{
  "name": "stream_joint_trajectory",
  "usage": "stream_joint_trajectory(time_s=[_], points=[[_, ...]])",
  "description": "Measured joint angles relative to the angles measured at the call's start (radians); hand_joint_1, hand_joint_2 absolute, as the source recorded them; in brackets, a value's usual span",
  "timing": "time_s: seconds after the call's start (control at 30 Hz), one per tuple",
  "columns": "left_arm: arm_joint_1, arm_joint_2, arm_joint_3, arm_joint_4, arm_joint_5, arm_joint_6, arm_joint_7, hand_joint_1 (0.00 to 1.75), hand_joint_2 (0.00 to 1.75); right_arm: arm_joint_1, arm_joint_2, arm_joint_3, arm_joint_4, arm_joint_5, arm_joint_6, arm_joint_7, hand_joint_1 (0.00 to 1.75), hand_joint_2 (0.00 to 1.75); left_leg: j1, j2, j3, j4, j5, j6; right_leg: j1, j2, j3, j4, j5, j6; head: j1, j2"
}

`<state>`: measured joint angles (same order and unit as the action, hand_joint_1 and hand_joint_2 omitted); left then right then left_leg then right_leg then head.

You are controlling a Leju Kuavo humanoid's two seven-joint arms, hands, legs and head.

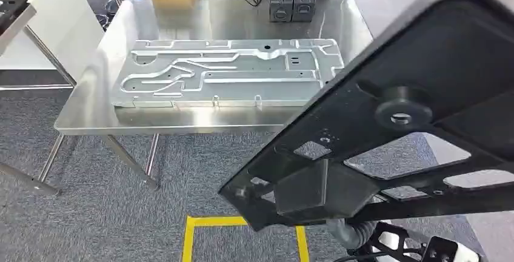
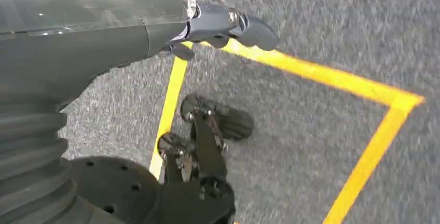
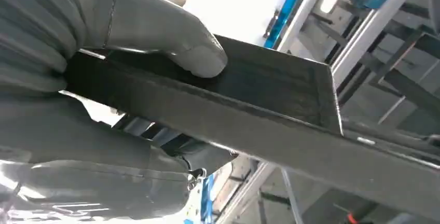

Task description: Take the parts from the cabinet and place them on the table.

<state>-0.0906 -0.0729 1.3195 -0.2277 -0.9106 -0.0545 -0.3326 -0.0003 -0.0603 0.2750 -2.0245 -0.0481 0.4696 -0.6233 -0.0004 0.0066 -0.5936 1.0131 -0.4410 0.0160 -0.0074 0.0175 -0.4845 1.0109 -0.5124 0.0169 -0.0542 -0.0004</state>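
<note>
Above the grey carpet, our right hand [image 3: 104, 99] grips a black metal part [image 1: 388, 122], thumb pressed on its edge, short of the steel table [image 1: 91, 119]. Our left hand [image 2: 228, 27] hangs with fingers curled, holding nothing. A silver machined plate [image 1: 224, 74] lies on the table; we can read no writing.

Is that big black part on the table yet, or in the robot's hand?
In hand: the right hand grips the black part, short of the table.
</note>
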Motion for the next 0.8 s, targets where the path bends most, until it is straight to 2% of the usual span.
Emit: stream_joint_trajectory(time_s=[0.07,0.1,0.17,0.2,0.23,0.27,0.3,0.33,0.37,0.4,0.43,0.47,0.53,0.57,0.6,0.63,0.7,0.73,0.77,0.8], points=[[-0.001,0.000,0.000,0.000,0.002,0.000,-0.001,0.00,1.75,-0.004,0.000,-0.002,0.000,-0.015,0.009,0.000,1.75,1.75,0.004,-0.003,0.031,-0.010,0.000,0.011,-0.003,-0.006,0.005,0.021,-0.012,0.008,0.000,0.000],[-0.002,0.000,0.000,0.000,0.005,0.000,-0.002,0.00,1.75,-0.009,0.000,-0.004,0.000,-0.024,0.013,0.000,1.75,1.75,0.003,-0.003,0.039,-0.011,-0.006,0.016,-0.004,-0.009,-0.019,0.068,-0.025,0.013,0.000,0.000],[-0.003,0.000,0.001,0.000,0.008,0.000,-0.003,0.00,1.75,-0.014,0.000,-0.009,0.005,-0.048,0.025,0.000,1.75,1.75,0.001,-0.002,0.048,-0.011,-0.020,0.021,-0.006,-0.011,-0.119,0.215,-0.091,0.017,0.000,0.000],[-0.003,0.001,0.001,0.000,0.008,0.001,-0.003,0.00,1.75,-0.014,0.000,-0.013,0.008,-0.057,0.031,0.000,1.75,1.75,0.000,-0.001,0.054,-0.011,-0.027,0.022,-0.005,-0.011,-0.165,0.271,-0.115,0.017,0.000,0.000],[-0.002,0.001,0.002,0.000,0.008,0.002,-0.003,0.00,1.75,-0.015,0.000,-0.017,0.012,-0.065,0.035,0.000,1.75,1.75,-0.001,0.000,0.064,-0.010,-0.036,0.022,-0.005,-0.012,-0.198,0.295,-0.118,0.017,0.000,0.000],[-0.001,0.001,0.002,0.000,0.010,0.002,-0.003,0.00,1.75,-0.018,0.000,-0.022,0.015,-0.071,0.043,0.000,1.75,1.75,-0.002,0.001,0.076,-0.010,-0.045,0.021,-0.005,-0.012,-0.206,0.273,-0.093,0.013,0.000,0.000],[-0.001,0.001,0.002,0.000,0.010,0.002,-0.003,0.00,1.75,-0.021,0.000,-0.028,0.016,-0.074,0.045,0.000,1.75,1.75,-0.004,0.002,0.091,-0.011,-0.055,0.020,-0.005,-0.013,-0.195,0.219,-0.049,0.011,0.000,0.000],[-0.001,0.001,0.002,0.000,0.010,0.002,-0.003,0.00,1.75,-0.025,0.000,-0.033,0.016,-0.077,0.047,0.000,1.75,1.75,-0.005,0.004,0.108,-0.011,-0.067,0.018,-0.003,-0.017,-0.169,0.135,0.011,0.003,0.000,0.000],[-0.001,0.001,0.002,0.000,0.011,0.002,-0.003,0.00,1.75,-0.029,0.000,-0.040,0.016,-0.080,0.050,0.000,1.75,1.75,-0.006,0.008,0.123,-0.011,-0.079,0.016,0.004,-0.030,-0.145,0.053,0.074,-0.010,0.000,0.000],[-0.001,0.000,0.003,0.000,0.011,0.001,-0.003,0.00,1.75,-0.030,0.000,-0.044,0.017,-0.081,0.053,0.000,1.75,1.75,-0.006,0.011,0.134,-0.011,-0.088,0.012,0.013,-0.044,-0.145,0.037,0.089,-0.019,0.000,0.000],[-0.002,0.000,0.003,0.000,0.011,0.001,-0.003,0.00,1.75,-0.034,0.000,-0.048,0.018,-0.082,0.057,0.000,1.75,1.75,-0.007,0.011,0.136,-0.014,-0.095,0.003,0.018,-0.049,-0.146,0.021,0.061,-0.019,0.003,0.000],[-0.002,0.002,0.003,0.000,0.011,0.000,-0.003,0.00,1.75,-0.035,0.000,-0.052,0.017,-0.086,0.060,0.000,1.75,1.75,-0.006,0.014,0.134,-0.021,-0.102,-0.003,0.019,-0.046,-0.140,0.025,0.072,-0.024,0.003,0.000],[-0.001,0.003,0.003,0.000,0.013,0.000,-0.002,0.00,1.75,-0.036,0.000,-0.058,0.016,-0.087,0.060,0.000,1.75,1.75,-0.008,0.021,0.162,-0.012,-0.100,-0.017,0.014,-0.031,-0.127,0.012,0.069,-0.039,0.003,0.000],[-0.003,0.009,0.003,-0.001,0.014,0.000,-0.002,0.00,1.75,-0.036,0.001,-0.058,0.016,-0.086,0.060,0.000,1.75,1.75,-0.007,0.018,0.159,0.003,-0.107,-0.023,0.006,-0.024,-0.106,0.003,0.070,-0.042,0.003,0.000],[-0.005,0.008,0.003,-0.001,0.018,0.000,-0.002,0.00,1.75,-0.040,0.001,-0.058,0.016,-0.086,0.060,0.000,1.75,1.75,-0.005,0.010,0.136,0.055,-0.110,-0.024,0.004,-0.023,-0.094,0.000,0.065,-0.047,0.003,0.000],[-0.006,0.008,0.003,0.000,0.018,0.000,-0.001,0.00,1.75,-0.046,0.002,-0.058,0.016,-0.086,0.059,0.000,1.75,1.75,-0.003,0.004,0.092,0.128,-0.126,-0.028,0.002,-0.021,-0.086,-0.001,0.059,-0.051,0.002,0.000],[-0.003,0.008,0.003,0.000,0.020,0.002,0.000,0.00,1.75,-0.046,0.002,-0.058,0.016,-0.075,0.051,0.000,1.75,1.75,0.004,0.003,-0.011,0.268,-0.192,-0.038,0.002,-0.012,-0.072,-0.001,0.044,-0.051,0.003,0.000],[0.000,0.008,0.003,0.000,0.020,0.002,-0.001,0.00,1.75,-0.044,0.002,-0.058,0.018,-0.066,0.044,0.000,1.75,1.75,0.006,0.003,-0.051,0.304,-0.222,-0.045,0.002,-0.008,-0.062,0.000,0.036,-0.050,0.002,0.000],[0.002,0.008,0.004,0.000,0.020,0.003,-0.003,0.00,1.75,-0.045,0.003,-0.058,0.019,-0.050,0.031,0.000,1.75,1.75,0.008,0.003,-0.071,0.297,-0.221,-0.046,0.001,-0.003,-0.051,0.000,0.028,-0.048,0.002,0.000],[0.003,0.008,0.004,0.000,0.018,0.003,-0.006,0.00,1.75,-0.049,0.008,-0.058,0.024,-0.025,0.012,0.000,1.75,1.75,0.009,0.003,-0.074,0.254,-0.194,-0.045,0.001,0.001,-0.038,0.000,0.018,-0.047,0.002,0.000]])
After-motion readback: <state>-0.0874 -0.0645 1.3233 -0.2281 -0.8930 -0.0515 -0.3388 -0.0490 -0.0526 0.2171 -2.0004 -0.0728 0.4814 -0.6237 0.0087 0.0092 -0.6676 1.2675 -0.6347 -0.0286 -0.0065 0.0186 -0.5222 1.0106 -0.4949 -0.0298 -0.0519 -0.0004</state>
